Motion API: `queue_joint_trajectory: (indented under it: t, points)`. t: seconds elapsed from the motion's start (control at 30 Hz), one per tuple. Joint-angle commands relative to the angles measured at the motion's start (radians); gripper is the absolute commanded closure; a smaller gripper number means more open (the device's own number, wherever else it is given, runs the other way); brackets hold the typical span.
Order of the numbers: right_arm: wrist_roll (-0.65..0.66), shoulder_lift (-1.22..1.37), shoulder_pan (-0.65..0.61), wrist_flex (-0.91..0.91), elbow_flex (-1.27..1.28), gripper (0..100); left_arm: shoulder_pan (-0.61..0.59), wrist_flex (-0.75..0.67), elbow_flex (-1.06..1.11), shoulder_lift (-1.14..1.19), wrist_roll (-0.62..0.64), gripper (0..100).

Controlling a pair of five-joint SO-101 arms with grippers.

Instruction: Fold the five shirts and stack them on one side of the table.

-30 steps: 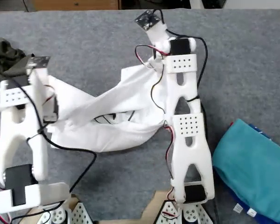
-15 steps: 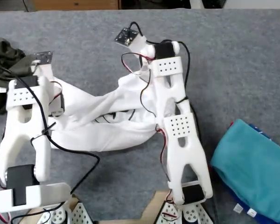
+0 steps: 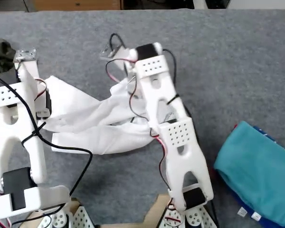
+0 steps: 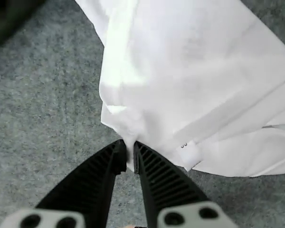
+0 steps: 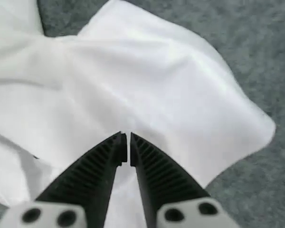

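Over the last second I had watched the right arm swing across the table (image 3: 237,61), away from the teal folded pile (image 3: 256,171) and toward the dark green shirt (image 3: 0,52), and the white shirt (image 3: 95,118) went with it, strung between the 2 grippers. The left gripper (image 4: 128,149) was pressed together on a bunched edge of the white cloth, with the rest of the shirt spreading out ahead of its tips and a small sewn label just beside them. The right gripper (image 5: 125,142) was likewise pinching a fold of the same shirt, its jaws nearly meeting with white fabric caught in the slit, and a rounded corner of cloth lay beyond it. Between the grips the shirt stayed twisted and creased, not flat, so I judged the move a repositioning drag, not a finished fold; the shirt would need spreading before it could be folded. The teal pile sat well apart from the right gripper, behind the arm's base side, and looked like it had a blue garment under it, though I could not be sure.
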Motion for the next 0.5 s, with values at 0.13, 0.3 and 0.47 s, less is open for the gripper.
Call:
queue_joint_trajectory:
  t: [0.13, 0.3, 0.47]
  points:
    - [-0.011, 0.105, -0.087, 0.037, 0.015, 97.6, -0.051, 0.063, -0.048, -0.03, -0.058, 98]
    - [0.014, 0.074, -0.088, 0.041, 0.096, 97.8, -0.061, 0.063, -0.044, -0.03, -0.058, 98]
    - [0.026, -0.073, -0.088, 0.041, 0.142, 97.5, -0.057, 0.063, -0.052, -0.03, -0.058, 98]
